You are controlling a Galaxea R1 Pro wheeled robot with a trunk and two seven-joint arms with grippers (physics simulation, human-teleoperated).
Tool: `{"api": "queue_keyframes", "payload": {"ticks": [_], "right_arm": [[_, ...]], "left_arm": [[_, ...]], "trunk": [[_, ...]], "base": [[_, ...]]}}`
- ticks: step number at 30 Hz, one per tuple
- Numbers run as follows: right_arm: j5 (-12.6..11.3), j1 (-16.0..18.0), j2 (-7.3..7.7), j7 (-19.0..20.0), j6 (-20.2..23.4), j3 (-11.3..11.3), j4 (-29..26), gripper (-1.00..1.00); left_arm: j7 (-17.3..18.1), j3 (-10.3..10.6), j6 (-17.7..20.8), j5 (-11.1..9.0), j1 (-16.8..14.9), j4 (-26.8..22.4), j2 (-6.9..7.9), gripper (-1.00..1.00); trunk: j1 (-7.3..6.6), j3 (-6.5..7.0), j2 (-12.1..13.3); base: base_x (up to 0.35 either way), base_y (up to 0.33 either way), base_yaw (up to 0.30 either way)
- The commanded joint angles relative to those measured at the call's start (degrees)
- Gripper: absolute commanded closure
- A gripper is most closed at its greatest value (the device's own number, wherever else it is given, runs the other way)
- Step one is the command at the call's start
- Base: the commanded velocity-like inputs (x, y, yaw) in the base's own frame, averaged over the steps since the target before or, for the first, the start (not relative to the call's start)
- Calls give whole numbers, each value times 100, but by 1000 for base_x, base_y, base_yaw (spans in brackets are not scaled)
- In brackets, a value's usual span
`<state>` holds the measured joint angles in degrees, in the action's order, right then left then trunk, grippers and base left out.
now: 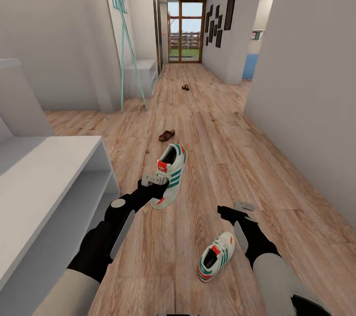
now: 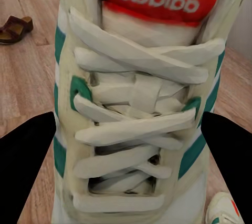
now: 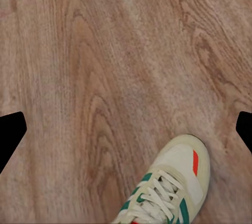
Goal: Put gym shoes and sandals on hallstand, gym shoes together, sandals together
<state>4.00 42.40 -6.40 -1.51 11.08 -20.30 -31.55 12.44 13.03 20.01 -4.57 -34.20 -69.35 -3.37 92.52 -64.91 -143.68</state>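
Nearest you, the second gym shoe (image 1: 216, 256) lies on the corridor floor (image 1: 207, 128), just beside your right claw (image 1: 236, 211) and well short of the hallstand (image 1: 54, 182), which stands off to the left of it. That right claw hangs above the planks with its fingers spread wide and nothing between them.

A little farther from the hallstand's front edge, your left claw (image 1: 157, 181) is closed on the first gym shoe (image 1: 170, 167) and holds it up off the floor, level with the rack's top. Beyond that, a sandal (image 1: 166, 135) sits on the floor past the rack's far end, and the other sandal (image 1: 185, 87) lies much deeper down the corridor.

I'd judge the sneakers light, with a soft upper that will give under the pads and a stiffer sole and heel. Take the floor shoe across its midfoot or heel collar rather than by the laces. The sandals look rigid and small; their strap is the likely hold.

The left wrist view shows your black fingers (image 2: 23, 166) flanking the laced midfoot, which the head view hides. The right wrist view shows only the toe end of the floor shoe, so you are not yet centred over it.
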Motion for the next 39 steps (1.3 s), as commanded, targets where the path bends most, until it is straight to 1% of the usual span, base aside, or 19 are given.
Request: {"api": "queue_keyframes", "payload": {"ticks": [1,4,6,8,9,14,15,16,20,25,29,32,39], "right_arm": [[-4,17,-5,-10,-5,-2,39,-100],[-72,50,-16,-48,-16,-23,114,-100],[-205,62,-20,-118,-20,-48,143,-100],[-418,70,-23,-255,-23,-66,163,-100],[-418,70,-23,-255,-23,-66,163,-100],[-1076,64,-26,-694,-27,-75,192,-100],[-1164,59,-28,-748,-29,-72,205,-100],[-1164,59,-28,-748,-29,-72,205,-100],[-1397,48,-52,-876,-40,-77,344,-100],[-1513,37,-65,-948,-238,-88,578,-100],[-1540,36,-68,-969,-349,-92,740,-100],[-1552,35,-65,-980,-410,-93,857,-100],[-1558,30,-70,-983,-481,-90,962,-100]], "left_arm": [[0,-1,-1,-1,0,0,-1,100],[-2,2,-3,0,1,0,-3,100],[-1,3,-4,0,-1,0,-4,100],[1,3,-3,0,0,0,-5,100],[1,3,-3,0,0,0,-5,100],[3,-1,-5,0,-1,0,0,100],[3,-1,-5,0,-1,0,0,100],[3,-1,-5,0,-1,0,0,100],[4,-2,-1,0,1,0,2,100],[4,-2,2,0,-1,0,3,100],[4,-9,4,0,-2,0,6,100],[4,-54,8,0,-1,0,4,100],[10,-119,11,0,-1,0,3,100]], "trunk": [[0,0,0],[0,0,0],[0,0,0],[0,0,0],[0,0,0],[0,0,0],[0,0,0],[0,0,0],[0,0,0],[0,0,0],[0,0,0],[0,0,0],[0,0,0]], "base": [[0,0,0],[0,0,0],[0,0,0],[0,0,0],[0,0,0],[0,0,0],[0,0,0],[0,0,0],[0,0,0],[0,0,0],[0,0,0],[0,0,0],[0,0,0]]}}
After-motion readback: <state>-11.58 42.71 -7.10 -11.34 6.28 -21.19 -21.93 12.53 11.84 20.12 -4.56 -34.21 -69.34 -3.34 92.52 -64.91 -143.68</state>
